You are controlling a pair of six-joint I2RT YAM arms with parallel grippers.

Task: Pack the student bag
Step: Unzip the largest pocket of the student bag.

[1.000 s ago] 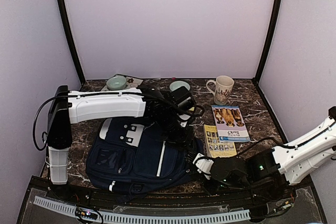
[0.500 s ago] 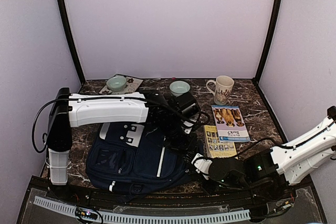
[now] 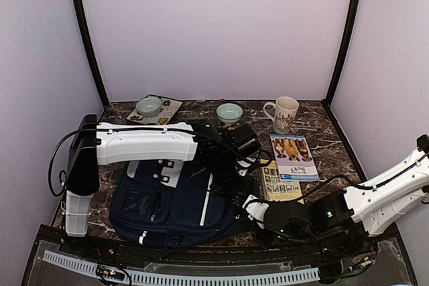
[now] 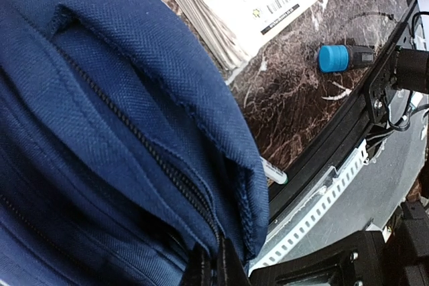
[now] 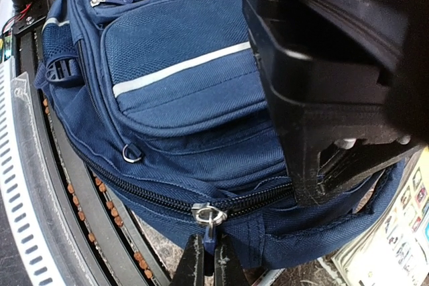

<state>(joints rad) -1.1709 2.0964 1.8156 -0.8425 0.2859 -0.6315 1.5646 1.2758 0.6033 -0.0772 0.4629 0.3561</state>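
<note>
On table (image 3: pixel 335 145) | 1 student bag (image 3: pixel 174 199) | 2 bowls (image 3: pixel 149 106) (image 3: pixel 229 112) (teal) | 1 mug (image 3: pixel 283 113)

**Setting:** robot test cell in a lab, not a lived-in room.

**Enclosure:** plain pale lilac wall panels (image 3: pixel 214 31) on three sides, joined by black corner posts (image 3: pixel 86 38).

**Surface** (image 3: pixel 335 145): dark marble-pattern top.

**Fixtures:**
- left arm (image 3: pixel 141 144) and right arm (image 3: pixel 389 192), white-shelled, with loose black cables, based at the near edge
- black rail (image 3: pixel 201 256) along that edge
- white slotted strip (image 3: pixel 188 277) in front of the rail

**Props laid out:**
- student bag (image 3: pixel 167 202)
- mug (image 3: pixel 284 113)
- green bowl (image 3: pixel 149 106)
- second bowl (image 3: pixel 229 111)
- dog-photo booklet (image 3: pixel 293 147)
- yellow booklet (image 3: pixel 278 180)
</note>
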